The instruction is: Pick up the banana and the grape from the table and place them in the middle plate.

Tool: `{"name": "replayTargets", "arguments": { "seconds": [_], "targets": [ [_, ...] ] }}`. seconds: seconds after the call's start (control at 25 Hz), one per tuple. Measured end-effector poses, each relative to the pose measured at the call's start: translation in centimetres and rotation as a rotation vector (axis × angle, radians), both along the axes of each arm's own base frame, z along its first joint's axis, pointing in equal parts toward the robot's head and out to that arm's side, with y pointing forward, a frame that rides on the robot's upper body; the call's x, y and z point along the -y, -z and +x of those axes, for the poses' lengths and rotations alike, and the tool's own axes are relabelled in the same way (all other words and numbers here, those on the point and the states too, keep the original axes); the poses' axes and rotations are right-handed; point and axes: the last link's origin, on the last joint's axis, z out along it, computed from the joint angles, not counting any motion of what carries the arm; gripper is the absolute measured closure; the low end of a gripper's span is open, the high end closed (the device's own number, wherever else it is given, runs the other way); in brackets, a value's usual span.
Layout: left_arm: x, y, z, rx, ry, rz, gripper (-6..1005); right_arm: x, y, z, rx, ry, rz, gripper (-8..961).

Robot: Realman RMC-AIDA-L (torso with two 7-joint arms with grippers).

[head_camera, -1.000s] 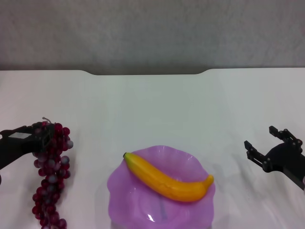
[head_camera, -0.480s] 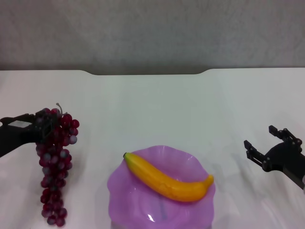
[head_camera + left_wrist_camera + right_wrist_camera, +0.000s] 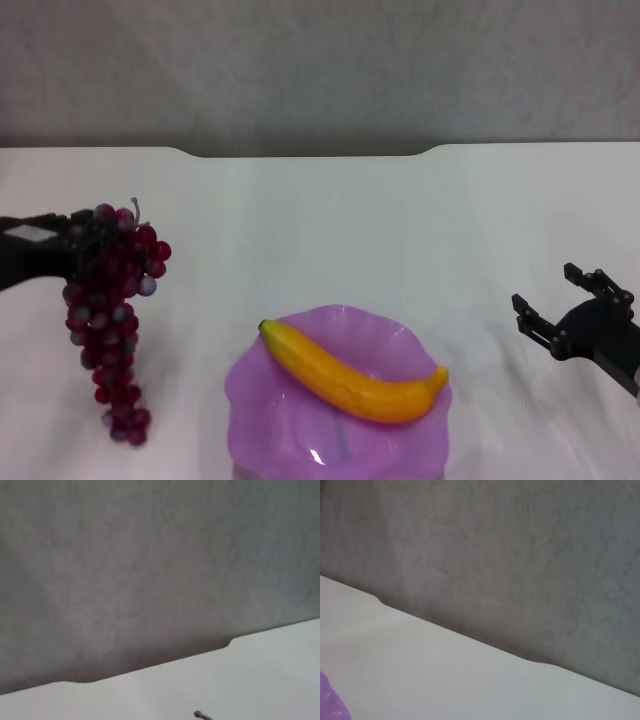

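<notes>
Grape bunch (image 3: 110, 320) is dangling below the left pincer (image 3: 82, 248), which is clamping its top beside the purple plate (image 3: 262, 395); swinging could be shaking it loose. Right pincer (image 3: 560, 305) is idling, spread wide.

Plain grey mottled wall (image 3: 320, 70) behind, dark gap (image 3: 305, 152) at its foot, soft even light.

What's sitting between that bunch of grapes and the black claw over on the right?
In the head view, the middle plate holding the banana lies between the grape and the right gripper; the rest is bare table.
</notes>
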Motion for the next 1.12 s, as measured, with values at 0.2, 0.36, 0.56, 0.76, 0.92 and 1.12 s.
{"name": "replayTargets", "arguments": {
  "seconds": [0.2, 0.36, 0.56, 0.76, 0.92, 1.12],
  "targets": [
    [0.5, -1.8, 2.7, -0.041, 0.062, -0.031, 713, 0.0, 0.0, 0.0, 0.0, 0.0, 0.0, 135],
    [1.3, -3.4, 5.1, -0.072, 0.12, -0.033, 713, -0.1, 0.0, 0.0, 0.002, 0.002, -0.001, 135],
    [2.7, -4.6, 7.8, -0.104, 0.197, -0.058, 715, -0.2, 0.0, 0.0, 0.005, 0.004, -0.003, 135],
    [4.0, -4.2, 10.9, -0.102, 0.3, -0.121, 718, -0.1, 0.1, 0.1, 0.006, 0.007, -0.004, 134],
    [4.3, -3.0, 12.7, -0.087, 0.372, -0.194, 720, -0.1, 0.1, 0.1, 0.009, 0.009, -0.005, 134],
    [4.8, -1.3, 14.5, -0.09, 0.446, -0.312, 723, -0.2, 0.1, 0.1, 0.01, 0.011, -0.006, 134]
  ]
}}
